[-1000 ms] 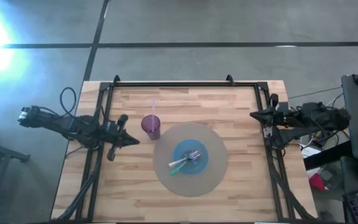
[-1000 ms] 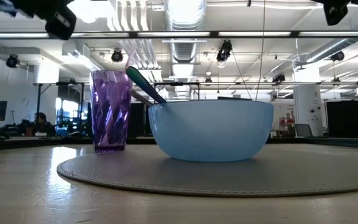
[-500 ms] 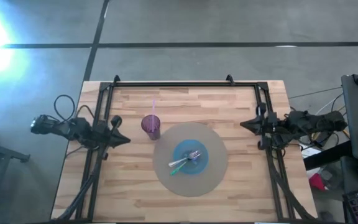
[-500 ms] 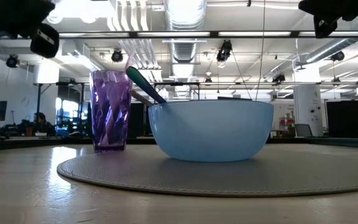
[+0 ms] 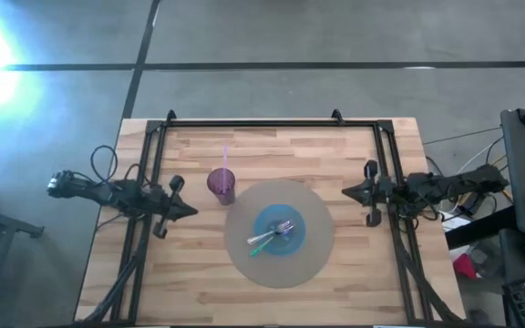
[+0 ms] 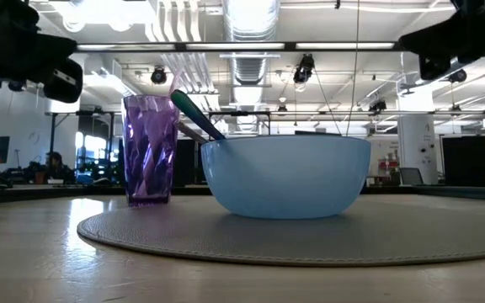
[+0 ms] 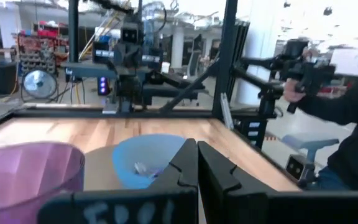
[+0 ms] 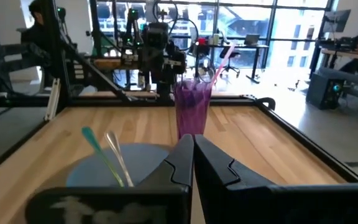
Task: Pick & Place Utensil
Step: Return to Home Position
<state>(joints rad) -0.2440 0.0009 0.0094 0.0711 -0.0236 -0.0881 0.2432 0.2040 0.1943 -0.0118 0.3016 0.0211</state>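
A light blue bowl (image 5: 281,230) sits on a round grey placemat (image 5: 244,251) at the table's middle. A silver fork (image 8: 118,158) and a green-handled utensil (image 8: 97,148) lie in the bowl, their handles leaning on its rim. A purple cup (image 5: 221,185) with a pink straw stands beside the mat, toward the far left. My left gripper (image 5: 192,211) hovers shut at the table's left edge, pointing level toward the bowl. My right gripper (image 5: 344,193) hovers shut at the right edge, also pointing level at it. Both hold nothing.
A black frame (image 5: 253,121) runs along the table's far, left and right edges. Bare wood lies around the mat. People show in the room beyond the table: a dark sleeve (image 7: 353,112) and a seated person (image 8: 39,15).
Both grippers have come down toward the table and stayed shut. The left one has drawn back a little toward the table's left edge. The right one has swung toward the table's middle and its near side.
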